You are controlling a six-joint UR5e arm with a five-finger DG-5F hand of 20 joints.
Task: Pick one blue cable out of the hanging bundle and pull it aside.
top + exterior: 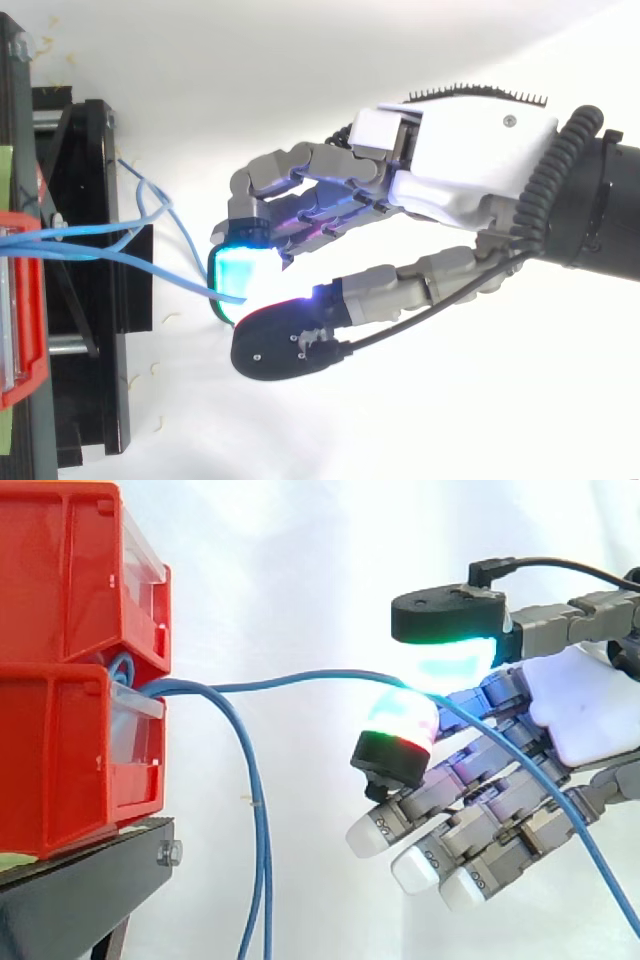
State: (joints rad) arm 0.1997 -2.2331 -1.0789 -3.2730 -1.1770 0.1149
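Blue cable [300, 677]: likely light, limp and slippery; it runs from the red bins [60, 680] at left into the pinch.
Robot hand [585, 720]: thumb and one finger pinch it mid-span, right of the hanging bundle [258, 880].

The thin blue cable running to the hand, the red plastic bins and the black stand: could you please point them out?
Thin blue cable [300, 677], side view, its level mid-air stretch.
Red plastic bins [60, 580], side view, upper bin's side wall.
Black stand [90, 890], side view, its front face.
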